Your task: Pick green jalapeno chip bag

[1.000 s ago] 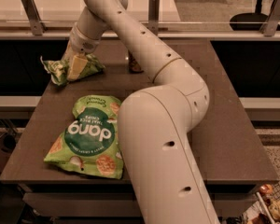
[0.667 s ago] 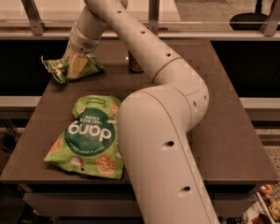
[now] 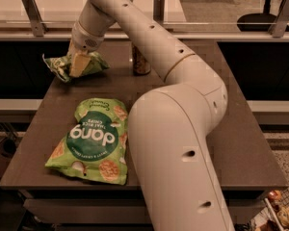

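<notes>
A: What could go wrong here?
B: The end effector [image 3: 80, 64] sits on the green jalapeno chip bag [image 3: 58, 66] at the worktop [image 3: 250, 143] corner. The crinkled film could slip off the edge just beyond it.
A: Is it pinching the bag?
B: Yes, the gripper is shut on the bag. The dark container [image 3: 141, 61] to its right is unreadable.

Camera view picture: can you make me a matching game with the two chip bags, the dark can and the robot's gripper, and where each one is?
Things:
1. green jalapeno chip bag
2. dang bag
3. dark can
4. gripper

Places or states:
A. lying flat, nearest the camera
B. standing upright, far middle
C. crumpled and pinched, far left
D. cream-coloured, far left, shut on a bag

Pairs: 1-C, 2-A, 3-B, 4-D
</notes>
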Available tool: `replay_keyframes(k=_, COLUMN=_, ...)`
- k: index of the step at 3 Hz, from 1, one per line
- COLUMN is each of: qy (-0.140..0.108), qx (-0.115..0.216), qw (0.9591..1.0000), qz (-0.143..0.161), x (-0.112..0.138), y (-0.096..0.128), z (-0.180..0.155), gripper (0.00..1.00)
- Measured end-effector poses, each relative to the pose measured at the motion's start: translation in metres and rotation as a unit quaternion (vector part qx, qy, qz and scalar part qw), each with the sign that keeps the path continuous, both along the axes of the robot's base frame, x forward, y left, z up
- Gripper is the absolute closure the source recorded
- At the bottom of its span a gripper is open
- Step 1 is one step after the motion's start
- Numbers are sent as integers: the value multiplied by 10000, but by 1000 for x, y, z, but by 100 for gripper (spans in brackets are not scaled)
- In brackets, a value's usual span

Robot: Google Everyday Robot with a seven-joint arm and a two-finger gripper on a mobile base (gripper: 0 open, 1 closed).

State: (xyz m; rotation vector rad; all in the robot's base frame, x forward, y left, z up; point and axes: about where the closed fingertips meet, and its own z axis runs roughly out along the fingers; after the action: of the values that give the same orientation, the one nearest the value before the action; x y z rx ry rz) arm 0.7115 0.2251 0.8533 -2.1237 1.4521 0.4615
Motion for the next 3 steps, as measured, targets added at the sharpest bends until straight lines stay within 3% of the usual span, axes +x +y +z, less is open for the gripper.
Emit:
replay_keyframes(k=1, qy=-175, qx=-153, qw=9997, qz=-118, x=-12, y=-7, z=29, gripper=100)
replay_keyframes(k=3, qy=-749, qx=-210, qw=9968, qz=-207, x=-20, y=-24, z=89, gripper=100)
